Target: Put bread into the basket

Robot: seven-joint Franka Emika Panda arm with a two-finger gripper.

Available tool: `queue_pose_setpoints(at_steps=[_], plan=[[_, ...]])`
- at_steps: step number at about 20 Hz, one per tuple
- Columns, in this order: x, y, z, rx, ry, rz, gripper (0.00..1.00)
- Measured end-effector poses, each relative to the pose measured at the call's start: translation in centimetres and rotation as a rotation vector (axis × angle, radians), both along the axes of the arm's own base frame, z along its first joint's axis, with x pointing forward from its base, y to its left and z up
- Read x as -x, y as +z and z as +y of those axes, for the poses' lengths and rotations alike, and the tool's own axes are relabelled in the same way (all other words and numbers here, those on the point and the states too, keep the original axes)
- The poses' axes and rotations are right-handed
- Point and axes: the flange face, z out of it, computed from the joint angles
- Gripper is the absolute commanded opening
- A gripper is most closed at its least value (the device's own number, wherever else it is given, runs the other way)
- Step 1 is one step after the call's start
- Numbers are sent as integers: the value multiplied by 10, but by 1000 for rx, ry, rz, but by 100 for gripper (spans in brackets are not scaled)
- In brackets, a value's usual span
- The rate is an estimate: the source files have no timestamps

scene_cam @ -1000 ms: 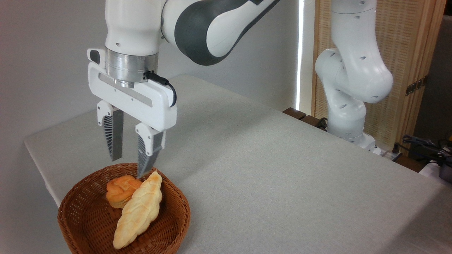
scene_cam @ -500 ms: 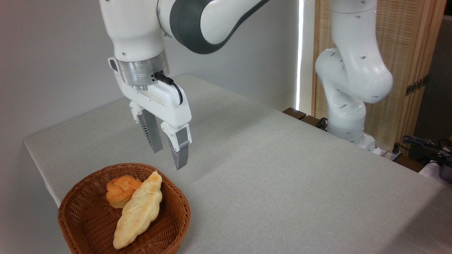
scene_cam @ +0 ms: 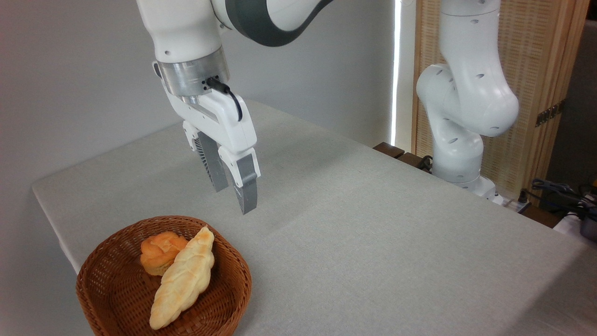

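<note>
- Gripper [scene_cam: 235, 199] hangs in the air above the table, up and to the right of the basket, holding nothing; from this angle one finger overlaps the other, so I cannot tell how wide the gap between them is.
- Compared with a second ago, it has shifted right at the same height: then its fingertips were just over the basket's far rim, almost at the bread's upper tip, with the fingers plainly spread; now they are clear of the rim and over bare tabletop.
- Its body has also turned, so the fingers that stood side by side now line up nearly one behind the other.
- Bread [scene_cam: 183, 277] lies in the basket [scene_cam: 105, 287], slanted from lower left to upper right, its upper end leaning against the far rim; it has not moved across the frames.
- Small orange bun [scene_cam: 158, 252] sits just beside it on the left, touching it, likewise unchanged.
- Table [scene_cam: 373, 242] has a pale grey cloth-like surface.
</note>
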Motion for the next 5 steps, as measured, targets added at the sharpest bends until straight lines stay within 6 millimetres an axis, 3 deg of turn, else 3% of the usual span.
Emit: queue_pose_setpoints(at_steps=[5], plan=[[-8, 10, 7, 4, 28, -65, 100]])
